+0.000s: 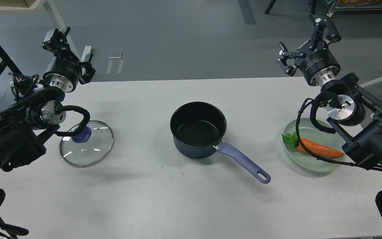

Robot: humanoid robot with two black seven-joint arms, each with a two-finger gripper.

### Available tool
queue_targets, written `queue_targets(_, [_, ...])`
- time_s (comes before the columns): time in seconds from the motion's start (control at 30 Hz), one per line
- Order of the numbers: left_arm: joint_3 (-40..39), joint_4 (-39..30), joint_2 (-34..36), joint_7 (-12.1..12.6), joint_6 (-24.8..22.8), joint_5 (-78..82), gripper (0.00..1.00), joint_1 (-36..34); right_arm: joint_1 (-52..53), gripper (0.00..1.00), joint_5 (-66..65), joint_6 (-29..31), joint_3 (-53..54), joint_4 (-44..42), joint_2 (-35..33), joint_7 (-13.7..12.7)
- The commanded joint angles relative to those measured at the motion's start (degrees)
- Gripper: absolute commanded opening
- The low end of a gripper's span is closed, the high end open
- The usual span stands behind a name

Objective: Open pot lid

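Your lid (86,143) already lies flat near the tabletop's left edge, well apart from the open pot (198,129) at mid-table. Treat it as rigid, slick, breakable glass; take it only by the purple knob (81,134). Your right gripper (305,41) hangs spread and empty; the left gripper (65,54) is parted too.

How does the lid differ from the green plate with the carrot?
The lid is clear glass with a steel rim and a purple centre knob; the plate is pale green glass with no knob. The lid lies on the table's left side, left of the pot, with nothing on it; the plate sits on the right and holds a carrot. Both are round, lie flat on the table, and are partly hidden by arm cables.
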Motion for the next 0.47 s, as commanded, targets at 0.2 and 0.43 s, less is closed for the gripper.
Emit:
queue_targets(0.2, [-0.45, 0.07, -1.29, 0.00, -1.48, -0.90, 0.99, 0.48, -0.60, 1.00, 0.46, 3.20, 8.06, -10.71, 8.31, -0.54])
queue_targets(0.43, [-0.45, -0.02, -1.29, -0.09, -1.57, -0.90, 0.99, 1.62, -0.59, 1.00, 0.46, 3.28, 7.89, -10.28, 8.31, -0.45])
